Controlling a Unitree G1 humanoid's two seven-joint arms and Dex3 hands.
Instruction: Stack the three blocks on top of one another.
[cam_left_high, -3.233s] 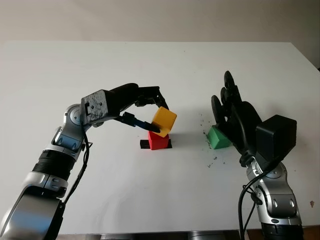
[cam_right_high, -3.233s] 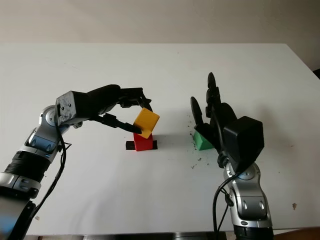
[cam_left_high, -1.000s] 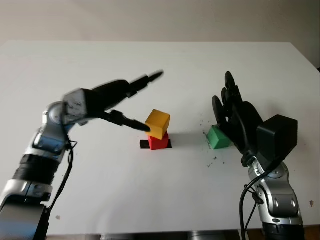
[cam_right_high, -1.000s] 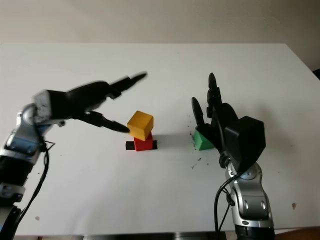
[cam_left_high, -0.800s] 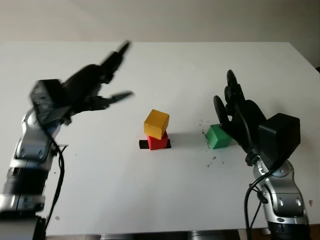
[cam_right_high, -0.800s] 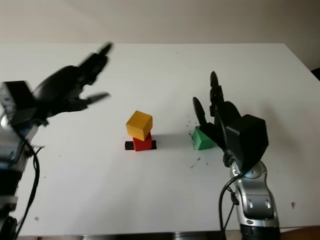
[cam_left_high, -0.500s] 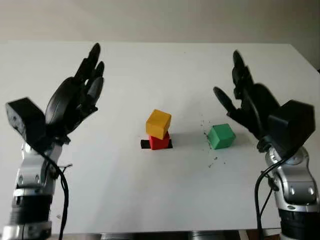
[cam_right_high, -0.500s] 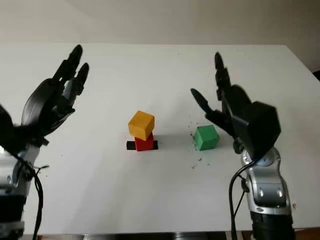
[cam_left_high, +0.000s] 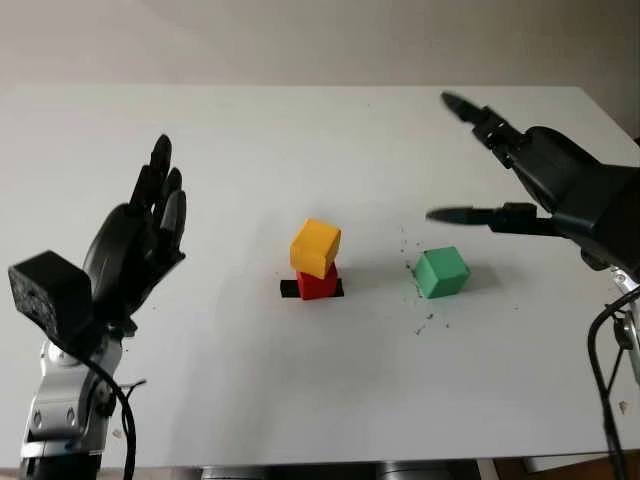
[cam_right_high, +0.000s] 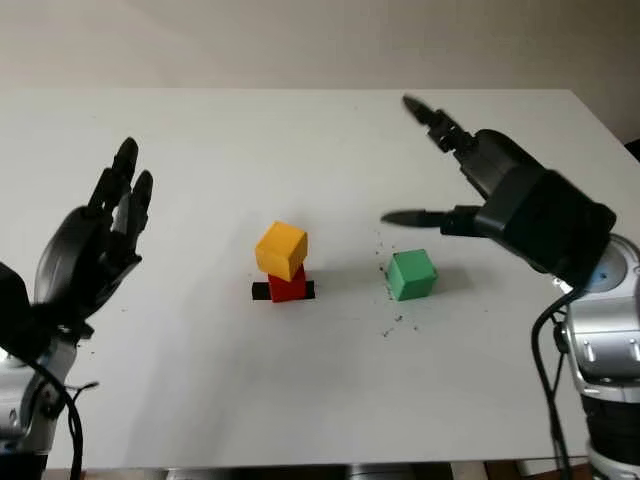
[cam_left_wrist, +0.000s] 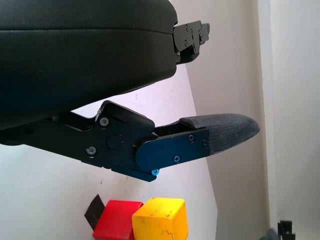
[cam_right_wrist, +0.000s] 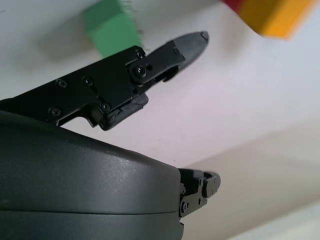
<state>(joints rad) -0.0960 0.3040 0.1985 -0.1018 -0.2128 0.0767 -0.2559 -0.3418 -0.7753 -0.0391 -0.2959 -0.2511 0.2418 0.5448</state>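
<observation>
While the yellow block (cam_left_high: 316, 247) sits skewed on the red block (cam_left_high: 319, 285), the green block (cam_left_high: 441, 272) lies at 7 o'clock below the right hand (cam_left_high: 540, 180) (open, empty). At 9 o'clock the left hand (cam_left_high: 135, 245) is open too.

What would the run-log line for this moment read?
stack: yellow block on red block | green block on table, unstacked | left robot hand open, raised left | right robot hand open, above green block
</observation>
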